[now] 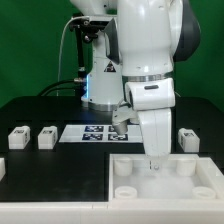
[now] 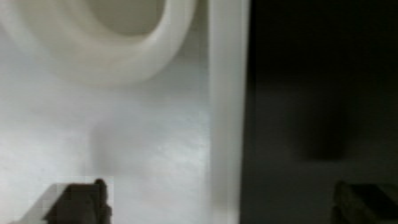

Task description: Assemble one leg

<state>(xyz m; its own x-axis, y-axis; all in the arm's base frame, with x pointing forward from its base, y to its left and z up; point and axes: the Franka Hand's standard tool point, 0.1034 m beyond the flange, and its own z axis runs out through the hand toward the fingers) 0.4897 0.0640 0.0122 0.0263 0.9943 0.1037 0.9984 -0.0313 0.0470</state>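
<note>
Small white tagged legs stand on the black table: two at the exterior view's left (image 1: 18, 137) (image 1: 46, 137) and one at its right (image 1: 186, 138). The large white panel (image 1: 165, 192) with round corner sockets (image 1: 125, 170) lies at the front. My gripper (image 1: 152, 162) points down at the panel's back rim. In the wrist view the gripper (image 2: 222, 205) is open and empty. Its dark fingertips (image 2: 75, 202) stand wide apart, either side of the panel's edge (image 2: 228, 100). A socket (image 2: 125, 30) shows on the white side.
The marker board (image 1: 92, 133) lies behind the panel, under the arm. A white block (image 1: 120, 127) sits at its end, partly hidden by my hand. Another white piece (image 1: 2, 168) shows at the left edge. The arm's base stands at the back.
</note>
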